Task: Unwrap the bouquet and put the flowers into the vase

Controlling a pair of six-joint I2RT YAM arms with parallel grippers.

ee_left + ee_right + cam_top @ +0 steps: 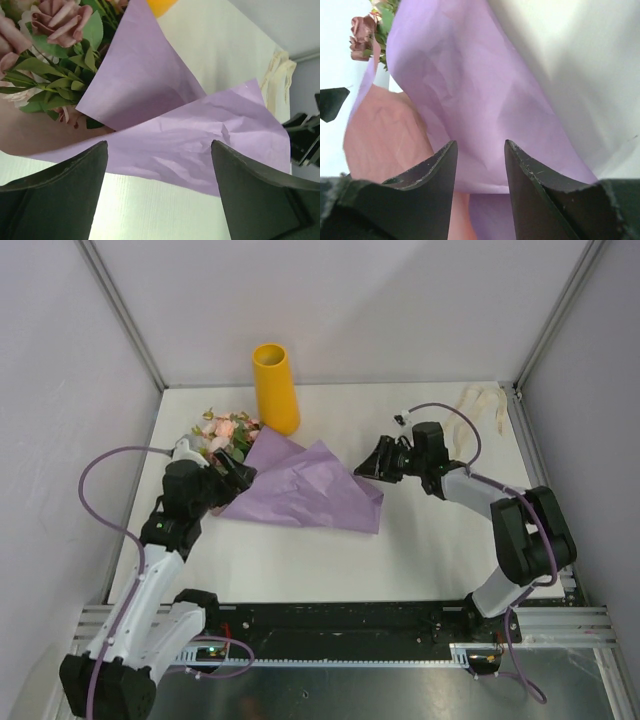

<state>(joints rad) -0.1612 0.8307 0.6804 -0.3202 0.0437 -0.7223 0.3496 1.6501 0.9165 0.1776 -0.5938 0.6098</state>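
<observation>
Judging progress, we found the ribbon (484, 403) already off and the purple paper (310, 490) loosened just ahead of both pincers. The left pincer (159, 145) and right pincer (481, 142) stood apart, empty. The flowers (225, 432) lay beside the left pincer, not yet in the vase (275, 388) beyond.

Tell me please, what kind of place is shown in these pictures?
Probably a robot test cell in a lab: plain grey panel walls on metal posts, a white table, and a metal mounting rail at its near edge.
</observation>
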